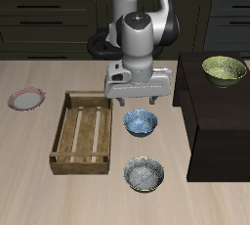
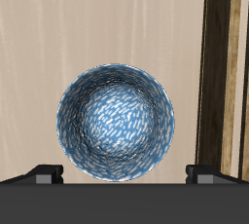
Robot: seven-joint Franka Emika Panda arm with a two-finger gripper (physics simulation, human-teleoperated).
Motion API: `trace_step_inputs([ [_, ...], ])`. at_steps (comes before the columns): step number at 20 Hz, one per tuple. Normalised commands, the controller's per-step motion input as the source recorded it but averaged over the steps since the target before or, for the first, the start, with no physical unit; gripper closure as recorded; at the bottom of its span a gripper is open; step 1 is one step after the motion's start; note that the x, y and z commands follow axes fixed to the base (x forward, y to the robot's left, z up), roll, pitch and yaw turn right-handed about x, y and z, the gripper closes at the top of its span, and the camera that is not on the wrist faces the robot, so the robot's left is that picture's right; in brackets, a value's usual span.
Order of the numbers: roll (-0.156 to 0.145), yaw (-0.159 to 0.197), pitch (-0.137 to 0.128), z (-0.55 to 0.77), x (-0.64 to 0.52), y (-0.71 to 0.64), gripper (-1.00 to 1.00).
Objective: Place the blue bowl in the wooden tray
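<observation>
The blue bowl (image 1: 140,122) stands upright on the table beside the wooden tray (image 1: 86,133), close to its long wall. My gripper (image 1: 140,104) hangs just above the bowl, open and empty, with its jaws spread wide. In the wrist view the blue bowl (image 2: 116,123) with its speckled blue-white inside fills the middle. The gripper (image 2: 124,174) is over the bowl's rim, and one fingertip (image 2: 44,175) shows on each side. The tray's wall and slats (image 2: 229,72) show at the edge of that view.
A duller grey speckled bowl (image 1: 145,174) sits nearer the table's front edge. A yellow-green bowl (image 1: 224,69) stands on a dark raised block (image 1: 220,121) beside the blue bowl. A small pink plate (image 1: 26,99) lies beside the tray.
</observation>
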Motion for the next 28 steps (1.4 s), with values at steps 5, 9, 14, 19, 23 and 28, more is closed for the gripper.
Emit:
trace_step_inputs([
  [5, -0.009, -0.017, 0.023, -0.24, 0.04, -0.09, -1.00],
  [9, -0.013, -0.013, 0.017, -0.15, 0.02, -0.08, -1.00],
  [14, -0.017, -0.012, 0.018, -0.16, 0.02, -0.10, -1.00],
  [19, -0.007, -0.003, 0.023, -0.18, 0.03, -0.03, -1.00],
  [23, 0.008, 0.006, 0.026, -0.23, 0.01, 0.05, -1.00],
  [28, 0.001, 0.002, 0.018, -0.11, -0.02, 0.01, -1.00],
])
